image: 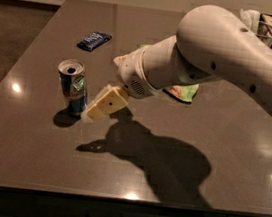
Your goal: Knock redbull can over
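The redbull can [73,86] stands upright on the dark table [29,151], left of centre, blue and silver with an open pull-tab top. My gripper [97,109] is at the end of the white arm [219,56], which reaches in from the right. Its cream-coloured tip sits low over the table, right beside the can's right side, with a gap still between them.
A flat dark blue snack bar wrapper [94,40] lies at the back left. A green chip bag [183,91] lies behind the arm, mostly hidden by it. The table's front edge runs along the bottom. A small side table [265,30] stands off the table at the back right.
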Controlling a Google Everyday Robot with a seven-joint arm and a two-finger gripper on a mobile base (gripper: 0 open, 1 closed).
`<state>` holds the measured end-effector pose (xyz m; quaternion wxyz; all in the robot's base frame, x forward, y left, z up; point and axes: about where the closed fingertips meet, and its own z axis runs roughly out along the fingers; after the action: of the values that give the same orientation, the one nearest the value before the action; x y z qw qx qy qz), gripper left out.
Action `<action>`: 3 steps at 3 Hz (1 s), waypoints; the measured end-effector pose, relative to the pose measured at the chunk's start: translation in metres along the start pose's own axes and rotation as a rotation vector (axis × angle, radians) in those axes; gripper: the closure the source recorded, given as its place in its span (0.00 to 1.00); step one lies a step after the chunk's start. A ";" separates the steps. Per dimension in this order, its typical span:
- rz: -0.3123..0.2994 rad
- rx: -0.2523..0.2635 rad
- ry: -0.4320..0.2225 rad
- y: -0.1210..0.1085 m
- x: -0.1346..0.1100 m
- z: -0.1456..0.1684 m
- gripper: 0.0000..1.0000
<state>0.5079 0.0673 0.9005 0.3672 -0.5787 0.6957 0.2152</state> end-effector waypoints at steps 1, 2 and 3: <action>0.011 -0.035 -0.056 0.004 -0.026 0.017 0.00; 0.010 -0.071 -0.103 0.011 -0.048 0.026 0.00; 0.012 -0.099 -0.131 0.017 -0.062 0.034 0.00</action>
<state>0.5039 0.1362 0.9238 0.3814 -0.5768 0.6621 0.2888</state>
